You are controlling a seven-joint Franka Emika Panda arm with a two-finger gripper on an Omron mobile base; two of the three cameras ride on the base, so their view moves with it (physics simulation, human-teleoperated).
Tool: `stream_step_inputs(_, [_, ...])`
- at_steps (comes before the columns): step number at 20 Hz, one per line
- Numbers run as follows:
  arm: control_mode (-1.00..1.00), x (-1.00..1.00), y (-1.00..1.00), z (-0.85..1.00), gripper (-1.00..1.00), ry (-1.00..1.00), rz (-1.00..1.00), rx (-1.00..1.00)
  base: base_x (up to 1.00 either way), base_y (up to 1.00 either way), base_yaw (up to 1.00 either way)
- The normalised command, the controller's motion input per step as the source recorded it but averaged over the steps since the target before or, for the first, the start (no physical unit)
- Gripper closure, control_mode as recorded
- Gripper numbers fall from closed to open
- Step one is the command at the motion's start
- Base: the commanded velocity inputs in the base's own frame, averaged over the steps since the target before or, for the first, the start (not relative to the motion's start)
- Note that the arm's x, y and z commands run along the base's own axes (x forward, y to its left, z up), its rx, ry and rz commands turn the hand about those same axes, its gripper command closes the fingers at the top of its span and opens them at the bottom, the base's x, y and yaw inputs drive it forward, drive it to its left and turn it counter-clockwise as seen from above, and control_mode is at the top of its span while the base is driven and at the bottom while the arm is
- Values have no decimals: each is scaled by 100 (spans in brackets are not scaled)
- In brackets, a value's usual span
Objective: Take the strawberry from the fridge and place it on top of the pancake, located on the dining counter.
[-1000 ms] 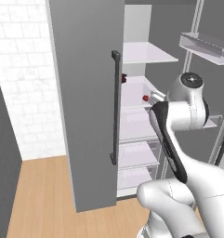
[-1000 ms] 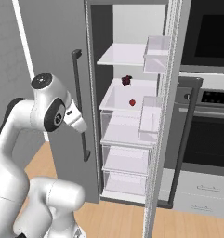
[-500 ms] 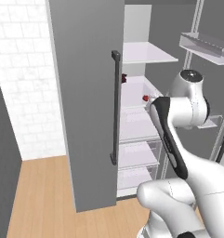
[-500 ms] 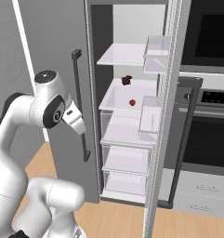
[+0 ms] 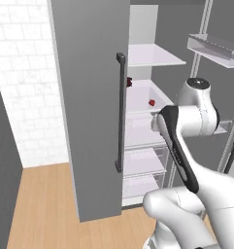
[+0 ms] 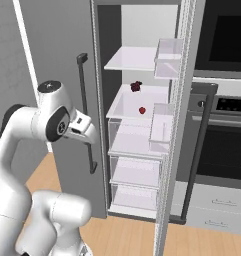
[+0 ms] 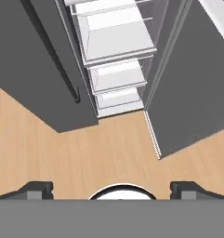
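Rendered, evenly and softly lit; no single source discernible. Brightest on the white shelves and inner back wall of the fridge; dimmer along the dark left inner wall and on the grey door face. Soft highlights on the glossy white arm, no hard glare. Shadows faint and diffuse, slightly darker beneath shelves and drawers. Wood floor flat-toned. Slightly soft overall, edges mildly jagged from low resolution. Strong perspective convergence in hand view, verticals splaying outward toward frame edges. No motion blur.
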Motion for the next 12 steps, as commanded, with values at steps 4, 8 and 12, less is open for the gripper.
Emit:
stream_step_inputs(4, [-100,-28,0,-55,-100,0,43,-2,0,0,0])
stream_step_inputs(8, [-100,-15,0,-64,-100,1,20,-8,0,0,0])
stream_step_inputs(12, [-100,0,3,-56,-100,8,0,-11,0,0,0])
